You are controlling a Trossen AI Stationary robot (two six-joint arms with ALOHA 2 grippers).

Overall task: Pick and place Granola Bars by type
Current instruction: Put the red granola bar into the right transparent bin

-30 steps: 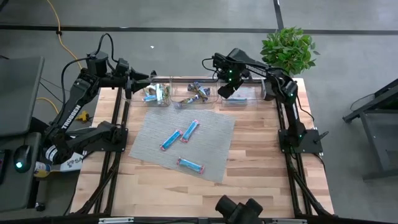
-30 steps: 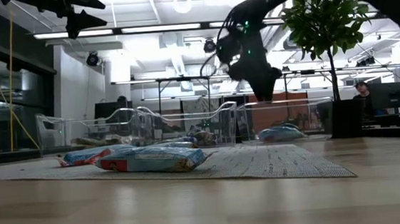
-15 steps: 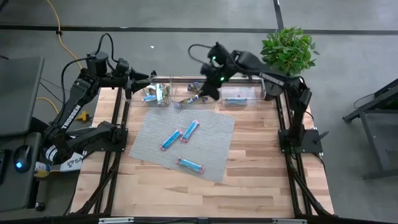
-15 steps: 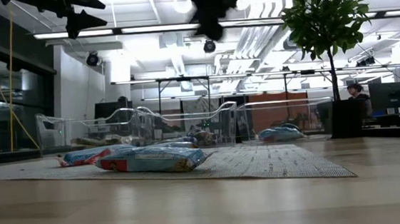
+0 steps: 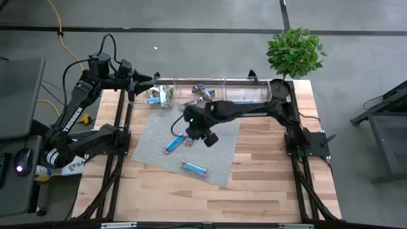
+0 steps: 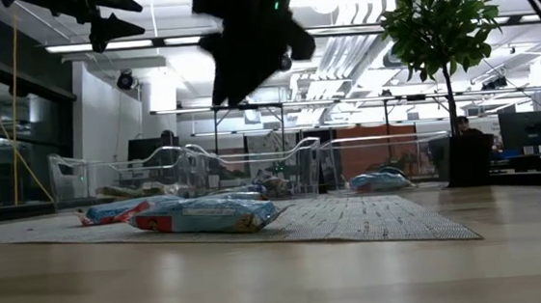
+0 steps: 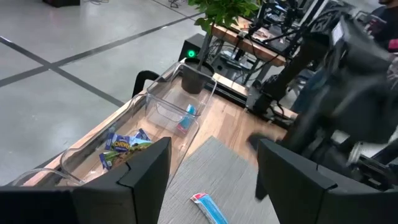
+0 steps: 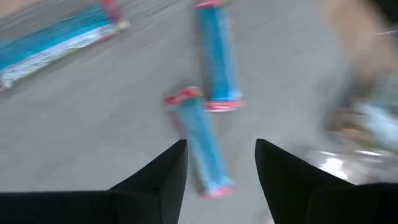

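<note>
High view: right claw (image 5: 194, 130), released and empty, hovering over grey mat (image 5: 222, 156) bearing three blue bars (image 5: 194, 168) awaiting sorting; clear bins (image 5: 245, 95) holding others; left claw (image 5: 152, 81) parted, idling.

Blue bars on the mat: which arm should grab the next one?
Probably the right. Its open tool hangs over two blue bars on the grey mat; the left tool waits by the clear bins.

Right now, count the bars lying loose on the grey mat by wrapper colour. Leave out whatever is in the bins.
Blue bars with red ends: 3
Any other wrapper colour: 0
Total on the grey mat: 3
</note>
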